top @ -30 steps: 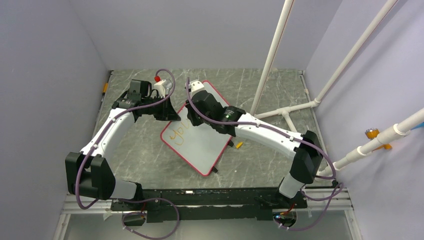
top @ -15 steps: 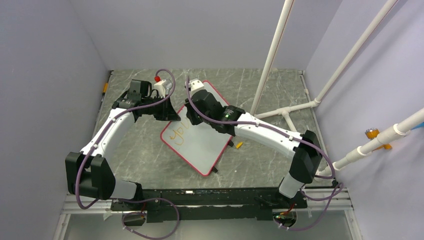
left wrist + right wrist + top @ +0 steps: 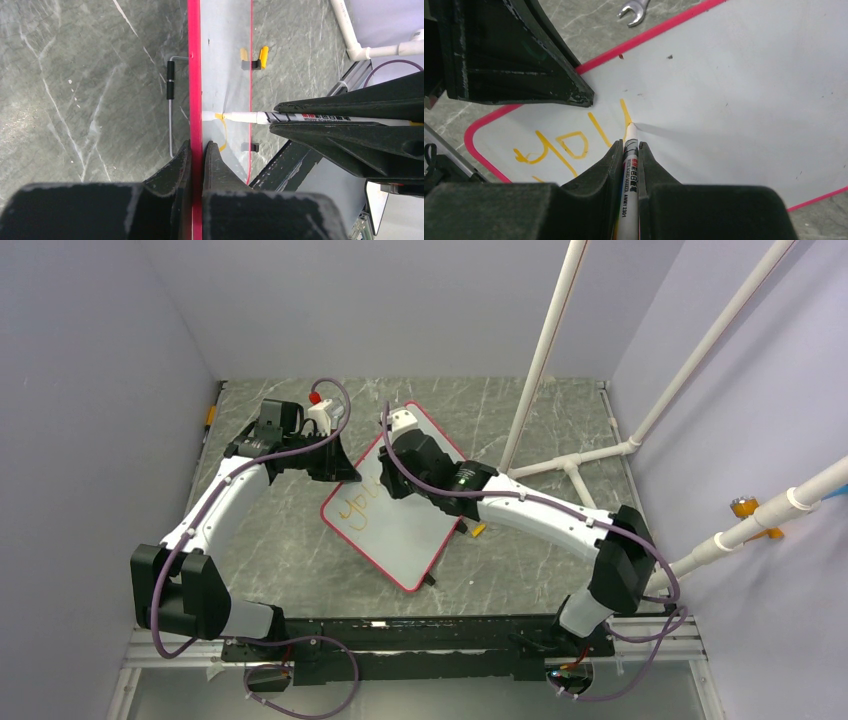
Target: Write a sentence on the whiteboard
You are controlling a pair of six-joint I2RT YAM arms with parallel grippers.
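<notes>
The whiteboard sat askew in the middle of the table, the left gripper clamped on its red upper-left edge, the right gripper pinched on a marker whose tip touched the board beside the sentence, bare white surface beyond.

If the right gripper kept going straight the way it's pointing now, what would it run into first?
The whiteboard. The right gripper is shut on a marker whose tip seems to touch the board at the orange writing, so going on presses it into that surface.
</notes>
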